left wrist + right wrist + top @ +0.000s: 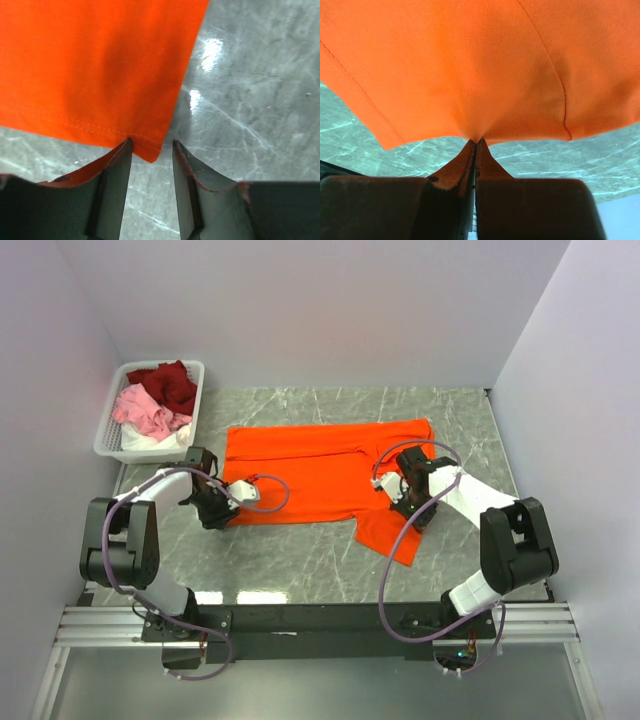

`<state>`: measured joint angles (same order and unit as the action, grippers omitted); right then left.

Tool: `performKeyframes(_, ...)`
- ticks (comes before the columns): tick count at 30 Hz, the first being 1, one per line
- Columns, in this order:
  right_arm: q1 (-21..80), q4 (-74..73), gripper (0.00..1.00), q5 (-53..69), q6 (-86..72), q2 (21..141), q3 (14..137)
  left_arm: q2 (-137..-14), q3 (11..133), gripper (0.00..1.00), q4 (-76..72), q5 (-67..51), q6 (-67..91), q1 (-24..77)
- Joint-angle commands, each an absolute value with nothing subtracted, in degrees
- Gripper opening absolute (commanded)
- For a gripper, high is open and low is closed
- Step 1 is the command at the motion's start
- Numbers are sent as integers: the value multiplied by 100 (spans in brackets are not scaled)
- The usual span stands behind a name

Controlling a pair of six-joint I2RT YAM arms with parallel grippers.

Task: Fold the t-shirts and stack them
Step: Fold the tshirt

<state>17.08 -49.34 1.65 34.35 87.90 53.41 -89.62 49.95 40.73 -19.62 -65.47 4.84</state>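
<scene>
My left gripper (151,145) stands part-open and empty, the hem corner of the bright orange cloth t-shirt (310,475) just beyond its tips; my right gripper (476,141) pinches the shirt's right side. The shirt lies lengthwise across mid-frame, between them

Near strip: bare grey marbled tabletop (290,560) between the arm bases and the bright orange cloth t-shirt (300,470); passable.
Far left corner: white slotted plastic basket (108,425), piled above its rim; blocked.
Far strip: bare, narrow.
Sides: walls close.
</scene>
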Motion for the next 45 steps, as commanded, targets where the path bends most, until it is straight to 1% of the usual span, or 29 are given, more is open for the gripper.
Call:
performKeyframes(1, 1679, -4957, 0, 176, 3384, 8815, 5493, -9026, 4773, 43, 3789, -1644, -6618, 554)
performKeyframes(3, 1670, -4940, 0, 176, 3375, 8842, 5484, -9088, 4606, 39, 3613, -1451, -6609, 606)
performKeyframes(4, 1679, -4939, 0, 167, 3375, 8850, 5484, -9088, 4562, 33, 3586, -1433, -6609, 615)
performKeyframes(5, 1670, -4939, 0, 167, 3366, 8842, 5493, -9079, 4544, 19, 3603, -1424, -6609, 615)
performKeyframes(8, 1670, -5027, 0, 193, 3384, 8781, 5528, -8966, 4631, 7, 3770, -1476, -6583, 615)
performKeyframes(11, 1644, -5220, 0, 237, 3428, 8631, 5634, -8842, 4929, 1, 4138, -1617, -6574, 572)
performKeyframes(17, 1521, -5554, 0, 220, 3630, 8499, 6002, -8816, 5790, 1, 5132, -2170, -6583, 431)
performKeyframes(27, 1222, -5844, 0, 158, 4007, 9017, 6819, -9123, 6565, 0, 5440, -2487, -6487, 229)
performKeyframes(34, 1028, -6082, 0, 79, 4289, 9658, 7952, -9640, 7381, 1, 5379, -2794, -6170, 18)
performKeyframes(42, 870, -6380, 0, 26, 4517, 10599, 9236, -10212, 8006, 1, 5151, -2918, -5898, -149)
performKeyframes(45, 800, -6503, 0, 18, 4553, 10993, 10008, -10502, 8314, 1, 5080, -2953, -5783, -150)
